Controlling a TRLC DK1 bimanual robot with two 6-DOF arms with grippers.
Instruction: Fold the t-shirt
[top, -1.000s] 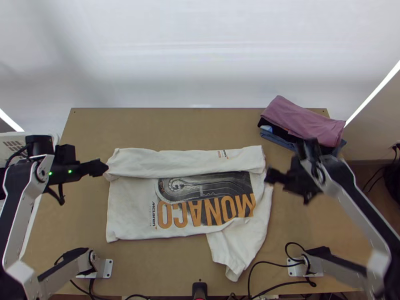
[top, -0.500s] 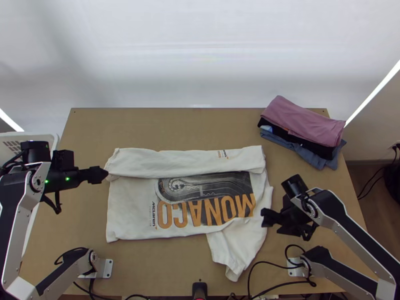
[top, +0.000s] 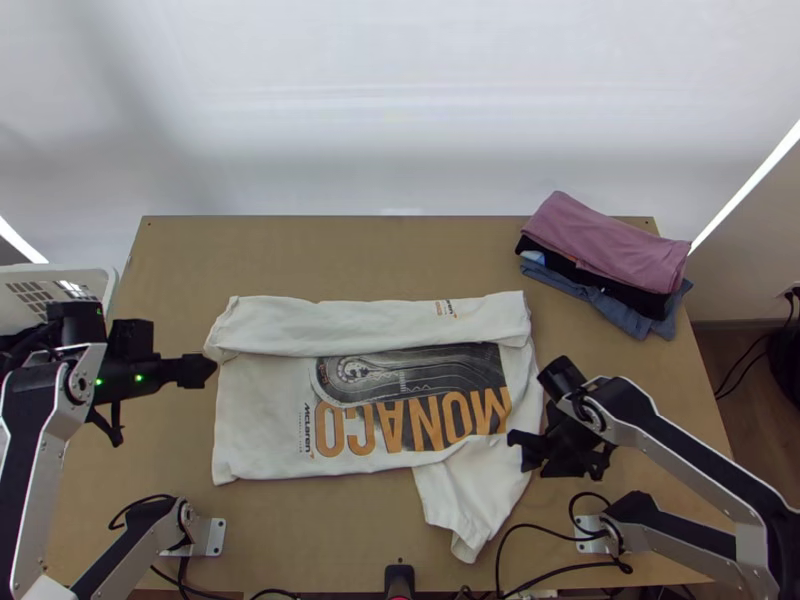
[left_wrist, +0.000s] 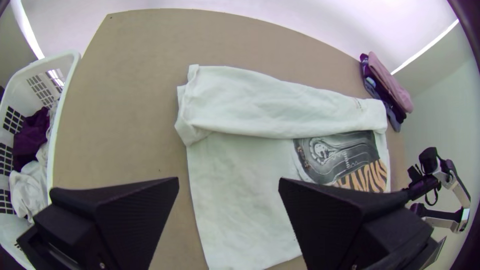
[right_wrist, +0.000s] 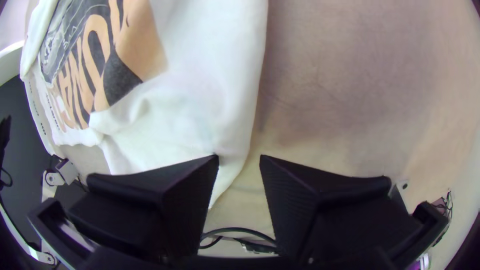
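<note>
The white t-shirt (top: 260, 400) lies on the table with its far edge folded over in a long strip and its printed front showing; a sleeve sticks out toward the near edge at the right. My left gripper (top: 212, 370) is beside the shirt's left edge in the top view; in the left wrist view the left gripper (left_wrist: 228, 182) stands open, holding nothing. In the top view my right gripper (top: 512, 447) is over the shirt's right edge by the sleeve. Seen from its wrist, the right gripper (right_wrist: 239, 159) is open, the cloth edge (right_wrist: 235, 150) lying between and below its fingers.
A folded stack of clothes (top: 610, 245) sits at the table's far right corner. At the left stands a white basket (left_wrist: 65, 90) with clothes inside. Black cables (top: 540, 528) run along the near edge by the right arm's base.
My right gripper has moved toward the near edge and a little left, onto the shirt's edge. The left gripper has shifted slightly toward the near side. The shirt lies as before.
</note>
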